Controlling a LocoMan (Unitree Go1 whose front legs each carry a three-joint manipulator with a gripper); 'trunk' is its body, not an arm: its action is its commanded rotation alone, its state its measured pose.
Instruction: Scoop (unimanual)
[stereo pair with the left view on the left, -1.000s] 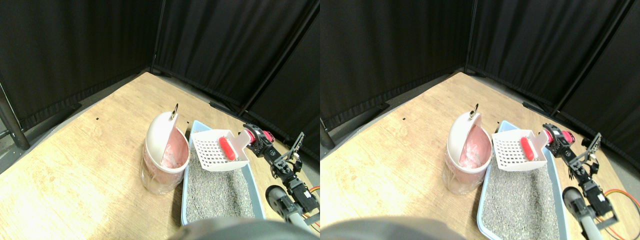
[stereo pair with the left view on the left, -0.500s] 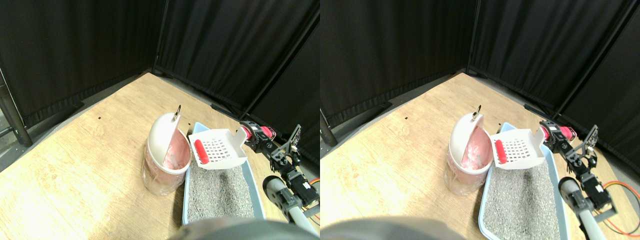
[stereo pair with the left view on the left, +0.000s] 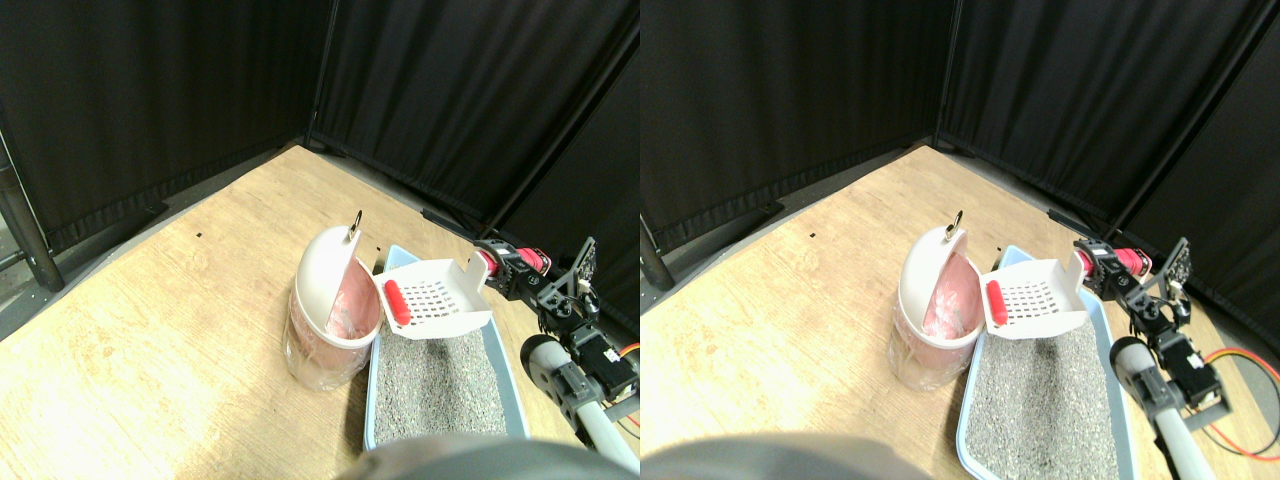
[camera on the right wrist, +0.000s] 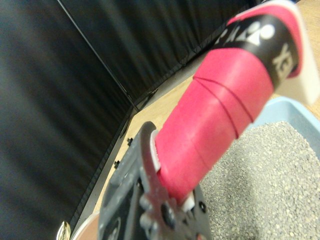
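Litter tray (stereo pair with the left view on the left: 372, 385): nearest to me, I saw the pale blue tray lying on the wooden floor (stereo pair with the left view on the left: 150, 330), filled with grey litter (stereo pair with the left view on the left: 435, 375); its near end ran under the bottom edge of the stereo view, its far end pointed toward the curtained corner.

Right manipulator (stereo pair with the left view on the left: 575, 365): I had it reaching in from the lower right, alongside the tray's right rim.

Right gripper (stereo pair with the left view on the left: 503, 272): it sat beyond the tray's far right corner. In the wrist view the dark jaw frame (camera on the right wrist: 150, 210) was clamped around the base of the red wrapped handle (camera on the right wrist: 220, 115), so I read it as gripping the scoop.

Scoop (stereo pair with the left view on the left: 435, 297): the white slotted scoop was lifted clear of the litter, over the tray's far end, its open mouth turned toward the bin.

Red piece (stereo pair with the left view on the left: 396, 302): a small red cylinder lay in the scoop at the lip nearest the bin.

Bin (stereo pair with the left view on the left: 330, 315): it stood on the floor just beside the tray's left rim, lined in pink, with its white domed lid (stereo pair with the left view on the left: 322, 262) tipped up and a small metal ring (stereo pair with the left view on the left: 354, 222) on top.

Backdrop: black curtains (stereo pair with the left view on the left: 200, 80) closed off the floor's far edges.
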